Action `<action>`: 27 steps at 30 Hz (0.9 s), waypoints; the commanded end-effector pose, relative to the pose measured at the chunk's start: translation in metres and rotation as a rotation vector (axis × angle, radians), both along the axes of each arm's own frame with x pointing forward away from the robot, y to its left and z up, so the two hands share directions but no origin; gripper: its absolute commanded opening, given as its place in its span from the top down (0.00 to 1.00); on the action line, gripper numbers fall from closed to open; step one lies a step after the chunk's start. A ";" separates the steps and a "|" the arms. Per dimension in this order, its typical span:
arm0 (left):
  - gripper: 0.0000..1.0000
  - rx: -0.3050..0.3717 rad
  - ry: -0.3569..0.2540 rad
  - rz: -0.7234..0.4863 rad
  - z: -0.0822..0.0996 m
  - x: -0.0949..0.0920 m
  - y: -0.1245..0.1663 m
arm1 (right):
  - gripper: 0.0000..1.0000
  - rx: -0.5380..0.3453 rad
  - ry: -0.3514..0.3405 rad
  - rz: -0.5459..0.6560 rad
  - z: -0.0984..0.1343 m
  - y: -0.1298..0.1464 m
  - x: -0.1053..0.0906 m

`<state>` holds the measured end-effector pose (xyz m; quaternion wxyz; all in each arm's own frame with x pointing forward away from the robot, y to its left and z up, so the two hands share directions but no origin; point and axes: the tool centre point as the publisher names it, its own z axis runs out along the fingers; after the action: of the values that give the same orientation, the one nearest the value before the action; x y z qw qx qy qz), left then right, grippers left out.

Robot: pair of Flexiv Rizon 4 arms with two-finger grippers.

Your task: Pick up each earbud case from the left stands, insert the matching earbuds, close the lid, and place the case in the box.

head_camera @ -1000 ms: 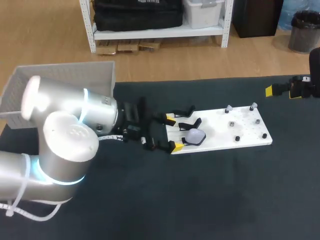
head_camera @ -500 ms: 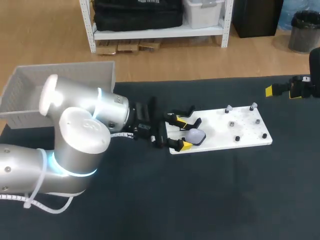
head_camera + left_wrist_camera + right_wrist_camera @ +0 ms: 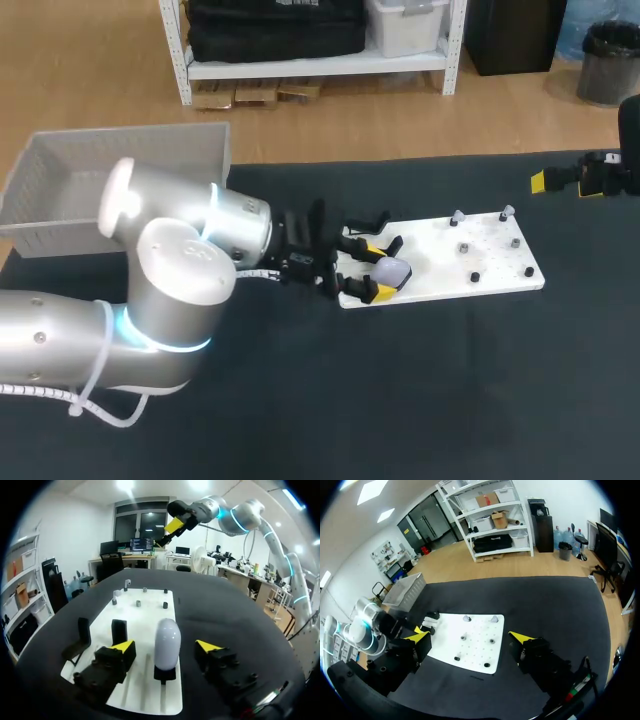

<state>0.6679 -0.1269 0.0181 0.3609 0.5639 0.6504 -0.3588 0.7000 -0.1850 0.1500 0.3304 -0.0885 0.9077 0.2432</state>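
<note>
A pale lavender earbud case (image 3: 393, 270) stands upright on a black stand at the left end of the white board (image 3: 495, 285). My left gripper (image 3: 368, 270) straddles it, open. In the left wrist view the case (image 3: 167, 636) sits between the yellow fingertips (image 3: 123, 646) with a gap on each side of it. Empty black stands (image 3: 371, 222) rise just behind it. Small earbuds on pegs (image 3: 464, 247) dot the board's right half. My right gripper (image 3: 565, 182) hangs open over the table's far right, well away from the board (image 3: 475, 647).
A grey mesh box (image 3: 120, 160) sits at the back left corner, behind my left arm. Dark table mat (image 3: 420, 390) surrounds the board. My right gripper (image 3: 470, 637) holds nothing, and my left arm (image 3: 367, 627) shows beyond it.
My left gripper has slid right along the board until its fingers flank the case, and they have drawn closer together. The right arm has stayed put.
</note>
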 end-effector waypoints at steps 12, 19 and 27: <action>0.56 -0.026 0.014 -0.013 -0.006 0.002 -0.004 | 0.00 0.000 0.000 0.000 0.000 0.000 0.000; 0.98 -0.035 0.019 -0.019 -0.006 0.000 -0.004 | 0.00 0.000 0.000 0.000 0.000 0.000 0.000; 1.00 -0.062 0.016 -0.025 0.000 -0.003 0.000 | 0.00 0.000 0.000 0.000 0.000 0.000 0.000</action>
<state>0.6665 -0.1303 0.0170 0.3614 0.5603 0.6386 -0.3842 0.7000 -0.1850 0.1500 0.3304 -0.0885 0.9077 0.2432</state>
